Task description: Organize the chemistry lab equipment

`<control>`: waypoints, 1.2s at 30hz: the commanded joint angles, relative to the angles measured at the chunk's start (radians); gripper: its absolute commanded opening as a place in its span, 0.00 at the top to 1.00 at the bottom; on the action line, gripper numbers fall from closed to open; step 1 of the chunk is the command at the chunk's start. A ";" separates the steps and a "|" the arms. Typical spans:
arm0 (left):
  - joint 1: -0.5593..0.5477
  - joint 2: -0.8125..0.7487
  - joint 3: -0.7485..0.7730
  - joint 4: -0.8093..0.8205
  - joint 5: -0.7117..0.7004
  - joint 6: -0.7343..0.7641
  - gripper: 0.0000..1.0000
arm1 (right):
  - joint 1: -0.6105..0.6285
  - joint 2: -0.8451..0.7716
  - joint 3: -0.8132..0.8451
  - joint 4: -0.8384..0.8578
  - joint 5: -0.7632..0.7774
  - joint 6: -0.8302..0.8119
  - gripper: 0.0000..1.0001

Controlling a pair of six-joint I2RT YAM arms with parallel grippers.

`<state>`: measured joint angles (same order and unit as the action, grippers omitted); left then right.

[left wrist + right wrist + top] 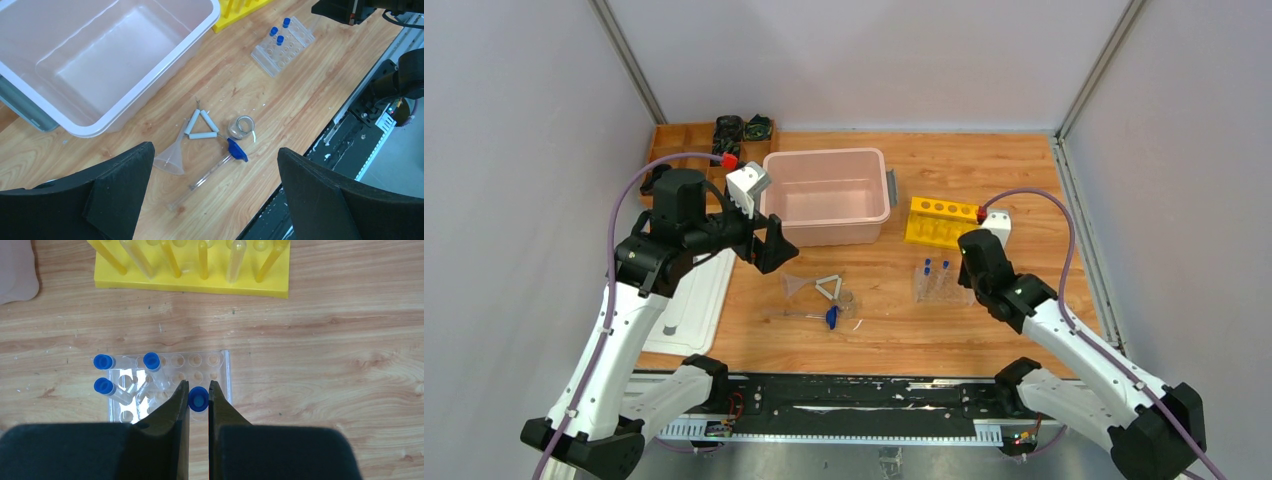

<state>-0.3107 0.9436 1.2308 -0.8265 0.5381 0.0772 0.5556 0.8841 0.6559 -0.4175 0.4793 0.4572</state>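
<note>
Pinching blue-capped tube (pixel 198 399) over clear tube rack (pixel 220 371), right fingers (pixel 174 407); overhead hides grip.

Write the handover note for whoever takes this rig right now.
Left hand: open, holding nothing, above the loose items.
Right hand: shut on a blue-capped tube at the clear rack.
Placed: three other tubes stand in that rack.
Loose on the table, near the pink tub: funnel, white triangle, small dish, blue-tipped rod. The tub holds nothing.
Left to do: probably settle the held tube, then put away the four loose items.
</note>
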 commanded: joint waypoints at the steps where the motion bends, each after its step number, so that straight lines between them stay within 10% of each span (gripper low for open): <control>1: -0.001 0.003 0.024 -0.006 -0.004 0.015 0.00 | -0.013 0.035 -0.034 0.109 0.052 0.008 1.00; 25: -0.001 0.008 0.040 -0.017 -0.010 0.039 0.00 | -0.013 0.184 -0.088 0.188 -0.009 0.023 1.00; 36: -0.001 0.014 0.038 -0.017 -0.026 0.045 0.00 | -0.013 0.065 -0.033 0.099 -0.037 0.032 0.51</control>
<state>-0.3107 0.9531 1.2438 -0.8505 0.5262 0.1028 0.5556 1.0183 0.5797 -0.2646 0.4427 0.4770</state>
